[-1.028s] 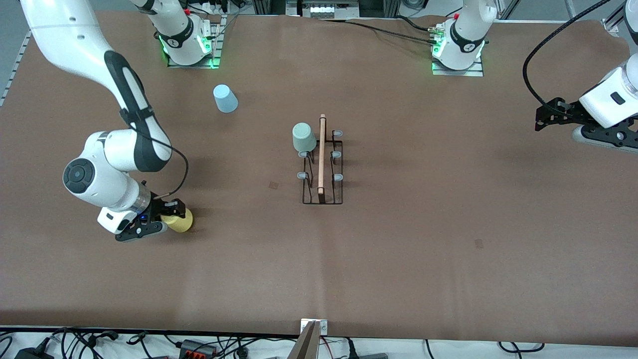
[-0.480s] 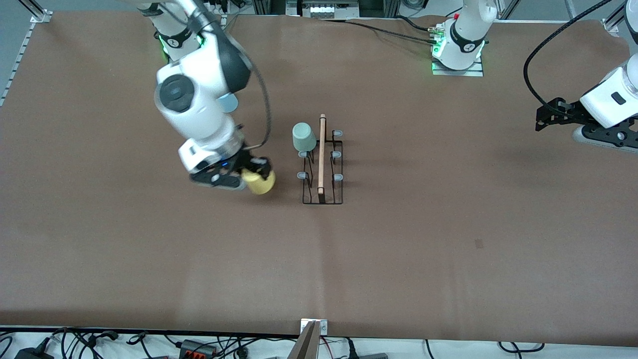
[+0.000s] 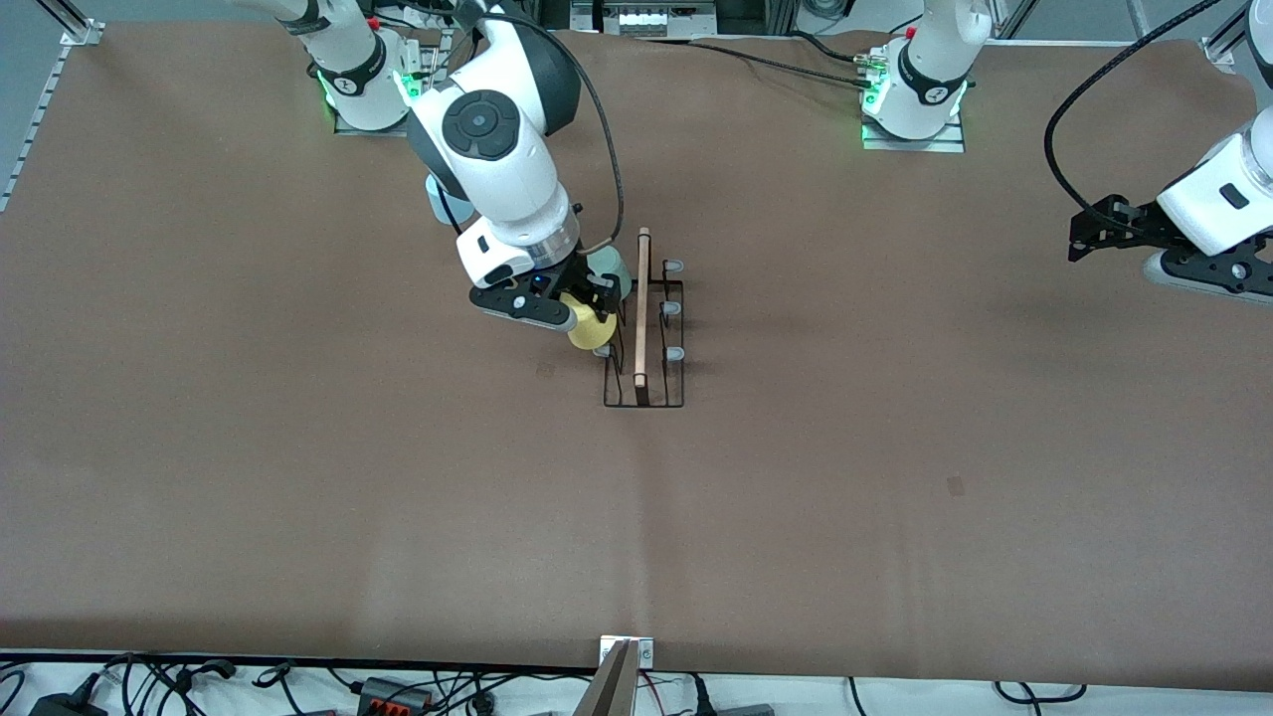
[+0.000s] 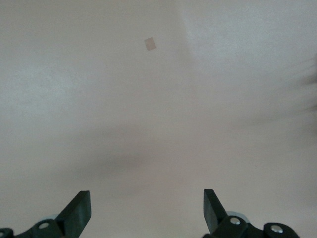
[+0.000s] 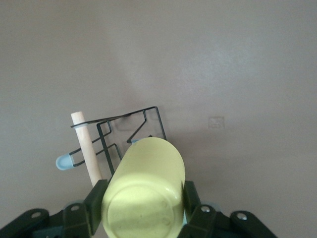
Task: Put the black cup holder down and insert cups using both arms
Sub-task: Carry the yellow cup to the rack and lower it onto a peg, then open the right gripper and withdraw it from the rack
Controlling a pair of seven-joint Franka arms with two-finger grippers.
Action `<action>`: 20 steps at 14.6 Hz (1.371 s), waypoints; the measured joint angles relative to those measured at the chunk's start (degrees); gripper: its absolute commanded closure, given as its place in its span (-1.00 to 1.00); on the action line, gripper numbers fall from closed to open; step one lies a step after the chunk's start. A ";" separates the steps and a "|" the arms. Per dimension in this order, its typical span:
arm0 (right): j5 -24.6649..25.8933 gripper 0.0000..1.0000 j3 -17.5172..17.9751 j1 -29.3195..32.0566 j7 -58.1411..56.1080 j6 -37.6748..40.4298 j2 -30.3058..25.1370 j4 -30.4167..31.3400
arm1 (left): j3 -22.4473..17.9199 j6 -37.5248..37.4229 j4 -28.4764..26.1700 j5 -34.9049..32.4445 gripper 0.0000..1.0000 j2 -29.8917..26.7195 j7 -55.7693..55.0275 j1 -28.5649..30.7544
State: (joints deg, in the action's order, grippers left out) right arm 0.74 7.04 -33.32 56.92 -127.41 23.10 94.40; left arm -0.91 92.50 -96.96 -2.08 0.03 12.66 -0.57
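The black cup holder (image 3: 644,373) stands mid-table with its wooden rod handle (image 3: 641,308) pointing toward the bases. My right gripper (image 3: 594,310) is shut on the yellow cup (image 3: 590,330) and holds it, tilted, over the holder's pegs on the right arm's side. In the right wrist view the yellow cup (image 5: 146,188) sits between the fingers, with the holder (image 5: 130,130) and rod (image 5: 85,146) just under it. The mint cup (image 3: 619,270) sits on a peg, partly hidden. The light blue cup (image 3: 436,204) is partly hidden by the right arm. My left gripper (image 3: 1077,241) waits open and empty at the left arm's end.
The brown table carries small dark marks (image 3: 546,369) (image 3: 956,485). The left wrist view shows bare table with one mark (image 4: 149,43) beneath the left gripper (image 4: 146,208). Cables and a metal bracket (image 3: 627,654) lie along the front edge.
My right gripper has carried the yellow cup from the table's right-arm end to the holder and now holds it over the pegs. The left arm has not moved.
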 measured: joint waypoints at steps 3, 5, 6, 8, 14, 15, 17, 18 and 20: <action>0.73 0.70 -0.01 -0.06 0.01 -1.07 2.66 -2.16 | 0.00 0.00 0.00 0.00 -1.00 0.00 0.00 0.00; 1.30 0.70 0.00 -0.15 0.01 -2.08 3.71 -2.40 | 0.00 0.02 0.00 0.00 -1.00 0.00 0.00 0.01; 1.44 0.69 0.00 -0.17 0.02 -2.37 4.08 -2.42 | 0.00 0.02 0.00 0.00 -1.00 0.00 0.00 0.01; 2.13 0.38 -0.01 -0.20 0.02 -3.38 4.72 -2.44 | 0.00 0.03 0.00 0.00 -1.00 0.00 0.00 0.02; 2.54 -1.00 -0.34 -0.25 0.05 -5.09 5.89 -2.68 | 0.00 0.12 0.00 0.00 -1.00 0.00 0.00 0.04; 2.43 -1.00 -0.59 -0.02 0.05 -5.09 5.63 -3.25 | 0.00 0.18 0.00 0.00 -1.00 0.00 0.00 0.04; 1.57 -1.00 -1.26 1.55 -0.24 -3.36 3.64 -4.50 | 0.00 0.23 0.00 0.00 -1.00 0.00 0.00 0.05; 1.04 -1.00 -1.45 3.22 -1.45 -0.74 1.63 -4.98 | 0.00 0.25 0.00 0.00 -1.00 0.00 0.00 0.05; 0.36 -1.00 -1.72 8.11 -5.68 6.65 -4.01 -5.29 | -0.02 0.34 0.00 0.00 -1.00 0.00 0.00 0.07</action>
State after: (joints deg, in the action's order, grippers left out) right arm 1.10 5.32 -25.20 51.25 -120.76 19.09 89.11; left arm -0.93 92.84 -96.96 -2.08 0.03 12.66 -0.50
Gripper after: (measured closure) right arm 0.000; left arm 0.000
